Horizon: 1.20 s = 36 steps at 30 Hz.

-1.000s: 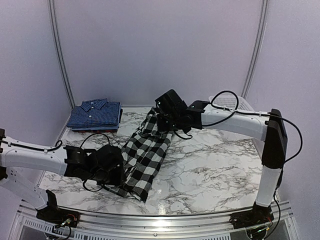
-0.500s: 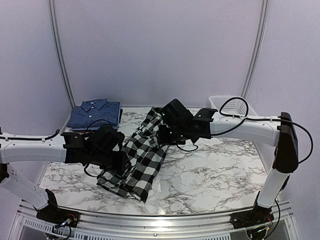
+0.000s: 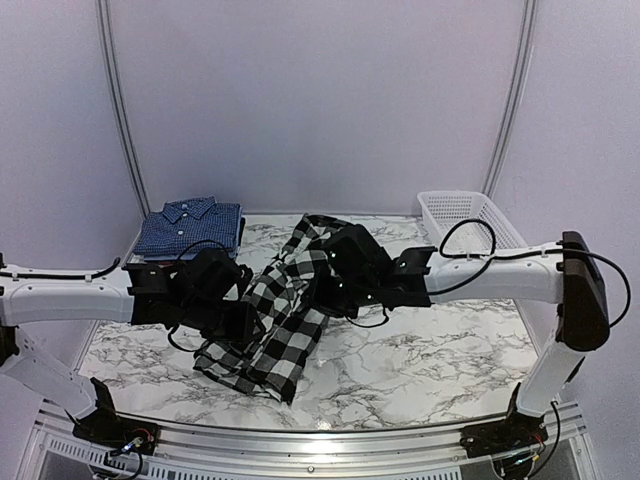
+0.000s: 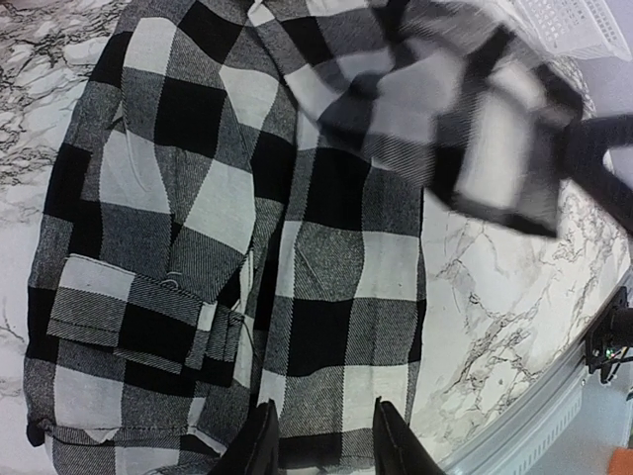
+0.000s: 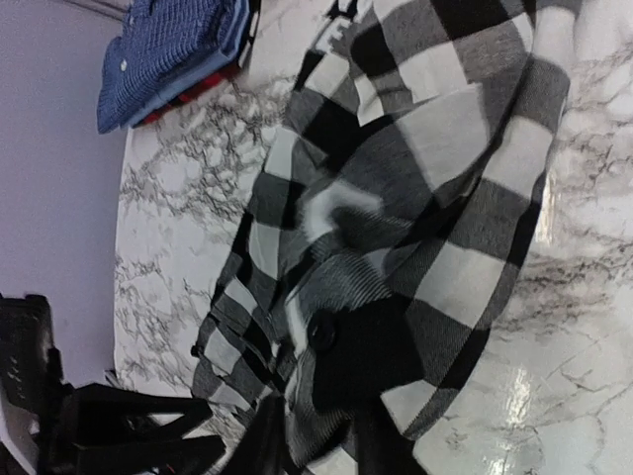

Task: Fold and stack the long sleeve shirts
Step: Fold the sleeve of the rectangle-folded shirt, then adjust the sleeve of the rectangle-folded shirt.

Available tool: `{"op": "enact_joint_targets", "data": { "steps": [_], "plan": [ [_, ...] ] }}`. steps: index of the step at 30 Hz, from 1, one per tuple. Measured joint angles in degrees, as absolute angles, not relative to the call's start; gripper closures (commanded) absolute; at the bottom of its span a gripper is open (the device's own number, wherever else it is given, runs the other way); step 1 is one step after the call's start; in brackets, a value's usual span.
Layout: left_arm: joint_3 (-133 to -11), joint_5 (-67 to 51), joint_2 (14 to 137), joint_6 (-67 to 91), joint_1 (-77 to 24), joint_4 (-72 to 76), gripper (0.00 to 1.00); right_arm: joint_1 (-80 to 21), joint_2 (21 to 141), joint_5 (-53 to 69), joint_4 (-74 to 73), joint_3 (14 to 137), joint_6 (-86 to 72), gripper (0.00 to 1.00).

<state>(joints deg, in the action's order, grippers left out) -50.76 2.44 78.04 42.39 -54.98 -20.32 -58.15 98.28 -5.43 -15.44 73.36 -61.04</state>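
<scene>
Black-and-white checked shirt [image 3: 285,330], left gripper [image 4: 318,445] part open above it, right gripper [image 5: 316,440] letting go of a raised fold.

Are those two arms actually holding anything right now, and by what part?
Neither firmly holds the black-and-white checked cloth shirt: the left tool is part open above it, the right tool is letting go of a lifted fold of it.

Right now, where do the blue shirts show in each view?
Top external: blue shirts, back left.
Left wrist: not in it.
Right wrist: top left corner.
Shared landmark: the checked shirt, in all three views.
</scene>
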Motion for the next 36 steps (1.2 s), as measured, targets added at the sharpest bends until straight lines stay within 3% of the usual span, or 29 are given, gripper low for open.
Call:
{"op": "enact_joint_targets", "data": {
  "steps": [4, 6, 13, 20, 36],
  "plan": [
    [-50.8, 0.4, 79.5, 42.6, -54.9, -18.7, 0.67, -59.0, 98.1, -3.9, -15.7, 69.1, -59.0, 0.44],
    [-50.8, -0.7, 80.5, 42.9, -54.8, -17.7, 0.67, -59.0, 97.2, -4.7, -17.5, 68.3, -56.2, 0.40],
    [-50.7, -4.5, 84.0, 45.1, -54.8, -14.4, 0.67, -54.9, 89.5, -6.8, -21.1, 65.9, -42.9, 0.45],
    [-50.7, -8.7, 87.5, 47.2, -54.8, -11.2, 0.61, -52.1, 92.5, -1.5, -18.1, 62.8, -33.0, 0.46],
    [-51.2, -13.5, 97.5, 50.4, -54.8, 0.2, 0.55, -52.1, 98.0, 10.2, -6.5, 55.6, -33.1, 0.55]
  ]
}}
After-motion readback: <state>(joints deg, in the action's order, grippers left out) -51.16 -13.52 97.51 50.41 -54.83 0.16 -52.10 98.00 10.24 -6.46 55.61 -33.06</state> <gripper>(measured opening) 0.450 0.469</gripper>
